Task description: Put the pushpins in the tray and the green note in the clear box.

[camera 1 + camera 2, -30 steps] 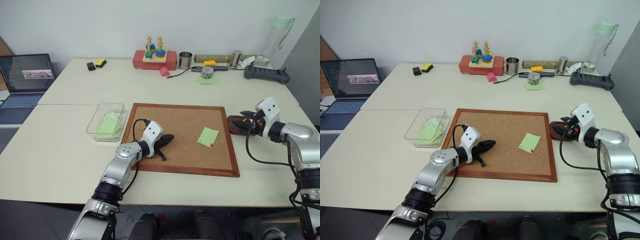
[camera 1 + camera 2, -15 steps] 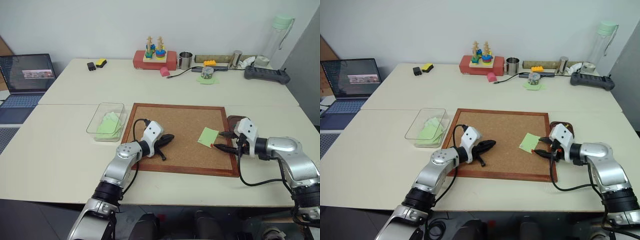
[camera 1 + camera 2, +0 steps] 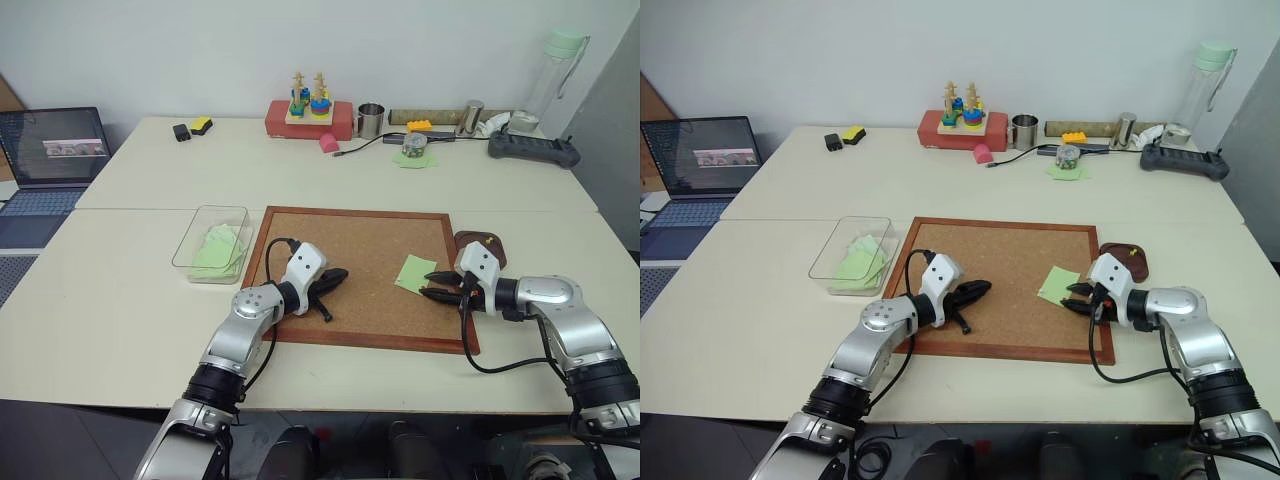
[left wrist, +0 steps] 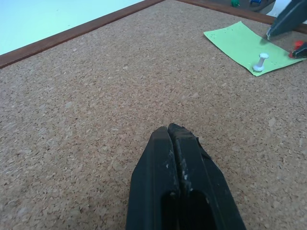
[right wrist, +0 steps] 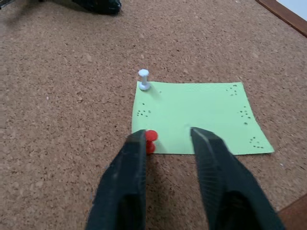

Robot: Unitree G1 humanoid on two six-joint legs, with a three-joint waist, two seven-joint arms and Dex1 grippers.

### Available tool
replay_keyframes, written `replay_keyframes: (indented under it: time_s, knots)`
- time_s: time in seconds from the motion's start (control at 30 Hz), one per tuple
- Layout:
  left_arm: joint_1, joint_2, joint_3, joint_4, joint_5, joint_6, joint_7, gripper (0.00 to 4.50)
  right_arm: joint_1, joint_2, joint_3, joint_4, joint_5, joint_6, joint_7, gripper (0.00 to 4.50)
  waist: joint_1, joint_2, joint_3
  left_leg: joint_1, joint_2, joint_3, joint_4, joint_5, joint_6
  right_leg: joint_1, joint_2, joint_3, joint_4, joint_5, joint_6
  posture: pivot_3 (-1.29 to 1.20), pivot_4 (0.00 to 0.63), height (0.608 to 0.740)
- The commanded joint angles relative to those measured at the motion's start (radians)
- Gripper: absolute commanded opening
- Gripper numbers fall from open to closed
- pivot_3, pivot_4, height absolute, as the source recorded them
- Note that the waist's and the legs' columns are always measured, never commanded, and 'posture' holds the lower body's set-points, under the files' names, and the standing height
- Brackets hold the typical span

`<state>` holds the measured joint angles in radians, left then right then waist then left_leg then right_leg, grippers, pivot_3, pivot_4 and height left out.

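Note:
The green note [image 3: 415, 272] lies flat on the cork board [image 3: 360, 250], right of centre. A red pushpin [image 5: 151, 142] stands at one of its corners and a white pushpin [image 5: 143, 79] at another. My right gripper [image 5: 168, 136] is low over the red pin's corner, open, fingers a small gap apart. The red pin sits just inside one finger [image 5: 135, 146]. My left gripper [image 3: 343, 272] rests shut and empty on the board's left part. The brown tray [image 3: 1143, 262] sits just off the board's right edge, behind my right hand, with small pins in it. The clear box [image 3: 190, 240] at the board's left holds green paper.
A laptop [image 3: 50, 160] sits at the far left. Along the back of the table stand a red block with a stacking toy [image 3: 308, 118], a pink block [image 3: 328, 143], a metal cup [image 3: 371, 120], a power strip [image 3: 535, 150] and a tall bottle [image 3: 555, 75].
My right gripper came from over the tray leftwards and down to the note's corner, then narrowed its fingers around the red pin. The left arm stayed still.

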<state>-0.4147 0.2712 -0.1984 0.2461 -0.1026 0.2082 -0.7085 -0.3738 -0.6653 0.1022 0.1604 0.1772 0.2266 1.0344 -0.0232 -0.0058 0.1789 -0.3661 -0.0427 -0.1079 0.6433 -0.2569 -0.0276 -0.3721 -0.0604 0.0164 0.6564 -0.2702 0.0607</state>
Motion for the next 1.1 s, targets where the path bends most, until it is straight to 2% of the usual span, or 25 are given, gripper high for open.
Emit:
replay_keyframes:
  time_s: [0.03,0.1,0.13,0.17,0.6,1.1]
  knots:
    - [0.042,0.011,-0.031,0.045,0.033,0.035,-0.001,0.0,-0.007,-0.015,-0.009,-0.016,0.004,-0.005,0.02,0.61,0.0,0.0,0.0,0.0,0.0,0.0,0.0,0.0,0.0,0.0,0.0,0.0,0.0,0.0,0.0,0.0,0.15,0.74]
    - [0.043,0.012,-0.031,0.044,0.034,0.035,-0.001,0.0,0.001,-0.018,-0.007,-0.026,0.006,0.0,0.032,0.36,0.0,0.0,0.0,0.0,0.0,0.0,0.0,0.0,0.0,0.0,0.0,0.0,0.0,0.0,0.0,0.0,0.15,0.74]
    - [0.043,0.012,-0.031,0.044,0.034,0.035,-0.001,0.0,0.005,-0.019,-0.006,-0.031,0.007,0.003,0.037,0.07,0.0,0.0,0.0,0.0,0.0,0.0,0.0,0.0,0.0,0.0,0.0,0.0,0.0,0.0,0.0,0.0,0.15,0.74]
    - [0.042,0.012,-0.031,0.045,0.034,0.035,-0.001,0.0,0.008,-0.019,-0.007,-0.036,0.008,0.004,0.04,0.03,0.0,0.0,0.0,0.0,0.0,0.0,0.0,0.0,0.0,0.0,0.0,0.0,0.0,0.0,0.0,0.0,0.15,0.74]
    - [0.032,0.019,-0.034,0.07,0.048,0.035,0.007,0.0,0.01,-0.029,-0.081,-0.117,0.115,0.102,0.062,0.03,0.001,0.0,0.0,-0.001,0.0,-0.001,-0.001,0.0,0.0,0.0,0.0,-0.001,-0.002,0.0,0.0,0.0,0.15,0.74]
    - [0.036,0.018,-0.04,0.083,0.057,0.036,0.025,0.0,-0.022,-0.042,-0.165,-0.147,0.212,0.232,0.022,0.03,0.013,0.0,0.0,-0.001,0.0,-0.001,-0.001,0.0,0.0,0.0,0.0,-0.001,-0.006,0.001,0.001,0.0,0.15,0.74]
